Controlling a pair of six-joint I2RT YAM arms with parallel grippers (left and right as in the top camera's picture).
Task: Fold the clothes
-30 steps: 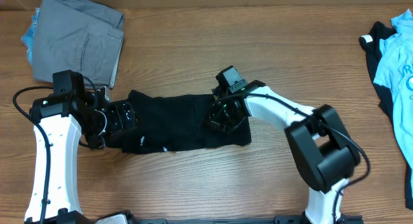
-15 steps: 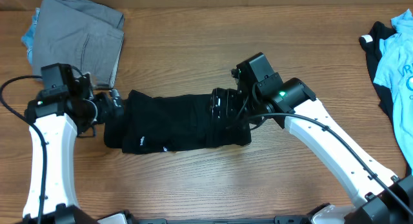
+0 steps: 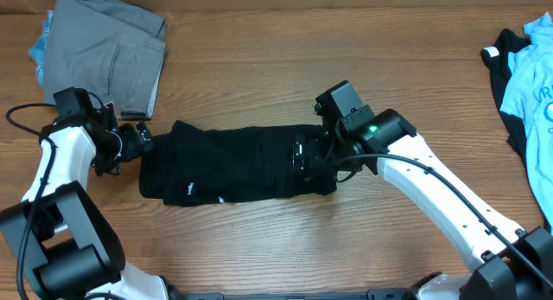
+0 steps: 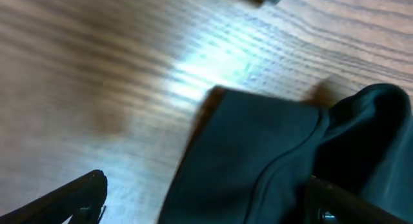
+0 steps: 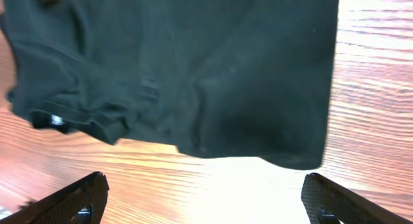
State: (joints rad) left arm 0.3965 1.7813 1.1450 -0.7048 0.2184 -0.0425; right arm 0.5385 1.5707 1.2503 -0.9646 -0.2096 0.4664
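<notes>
The clothes in play are a black T-shirt (image 3: 233, 162), folded into a long band across the middle of the table, with small white marks near its front edge. My left gripper (image 3: 143, 143) stands open at the band's left end. In the left wrist view the black T-shirt (image 4: 258, 153) lies on the wood between its spread fingers (image 4: 84, 193). My right gripper (image 3: 304, 153) hovers open over the band's right end. In the right wrist view the black T-shirt (image 5: 193, 62) lies ahead of the right gripper (image 5: 206, 201), with only bare wood between the fingers.
A folded grey garment (image 3: 108, 54) lies at the back left on top of a light blue one (image 3: 38, 49). A light blue and black shirt (image 3: 527, 75) lies at the right edge of the table.
The right gripper has opened, let go of the shirt's right end and drawn back to the right. The left gripper has pulled back left, off the shirt's left end.
</notes>
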